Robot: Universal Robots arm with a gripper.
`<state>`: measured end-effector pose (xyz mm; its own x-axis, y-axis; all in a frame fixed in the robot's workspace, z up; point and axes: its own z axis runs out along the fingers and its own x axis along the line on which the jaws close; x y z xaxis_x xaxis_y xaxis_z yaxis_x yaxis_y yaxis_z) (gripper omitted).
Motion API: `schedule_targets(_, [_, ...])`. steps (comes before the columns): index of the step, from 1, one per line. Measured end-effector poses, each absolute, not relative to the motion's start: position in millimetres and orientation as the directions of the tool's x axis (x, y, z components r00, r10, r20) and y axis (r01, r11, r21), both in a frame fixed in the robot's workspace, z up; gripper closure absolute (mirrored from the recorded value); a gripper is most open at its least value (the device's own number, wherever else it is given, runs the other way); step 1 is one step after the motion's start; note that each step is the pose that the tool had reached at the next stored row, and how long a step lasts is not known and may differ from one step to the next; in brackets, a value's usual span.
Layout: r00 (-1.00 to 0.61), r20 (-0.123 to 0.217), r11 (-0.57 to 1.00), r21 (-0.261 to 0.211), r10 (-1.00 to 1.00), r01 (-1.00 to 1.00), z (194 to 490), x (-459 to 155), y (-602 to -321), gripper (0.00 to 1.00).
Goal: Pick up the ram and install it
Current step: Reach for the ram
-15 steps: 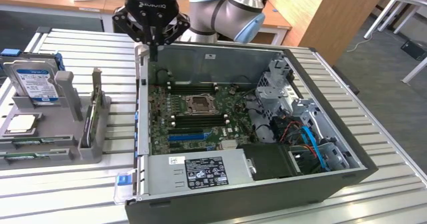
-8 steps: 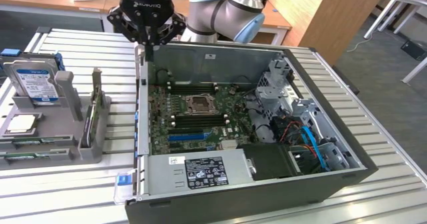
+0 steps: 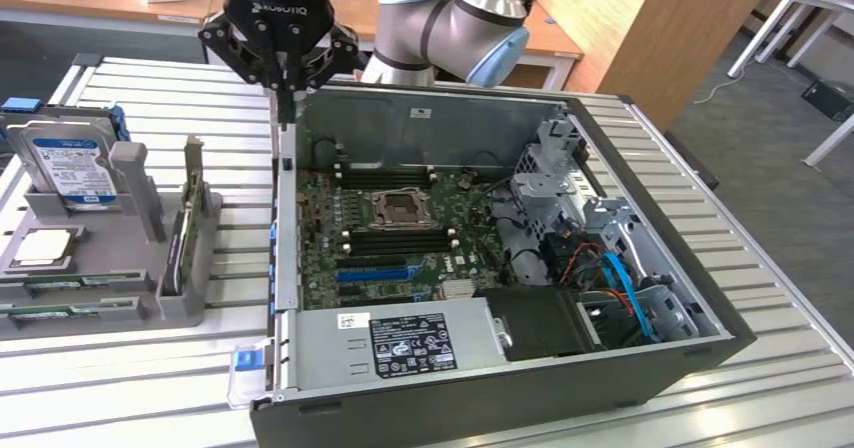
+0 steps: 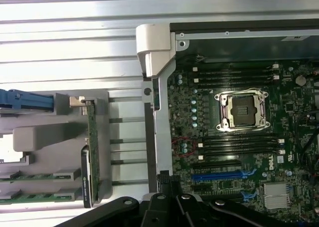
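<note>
Two ram sticks, thin green strips, lie in slots of the grey holder at the exterior view's left: one ram stick and a second beside it. My gripper is shut and holds nothing. It hangs over the left wall of the open computer case, between the holder and the motherboard. On the motherboard, empty memory slots flank the CPU socket.
A taller green card with a metal bracket stands upright in the holder. A hard drive and a CPU chip also sit there. The power supply and drive cage occupy parts of the case.
</note>
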<state>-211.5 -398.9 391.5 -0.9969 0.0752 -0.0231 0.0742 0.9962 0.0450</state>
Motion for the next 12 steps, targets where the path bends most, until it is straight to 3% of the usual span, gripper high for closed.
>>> schedule_targets(12, [-0.997,-0.023,0.996,0.045,0.075,0.074,391,-226,-399,0.89])
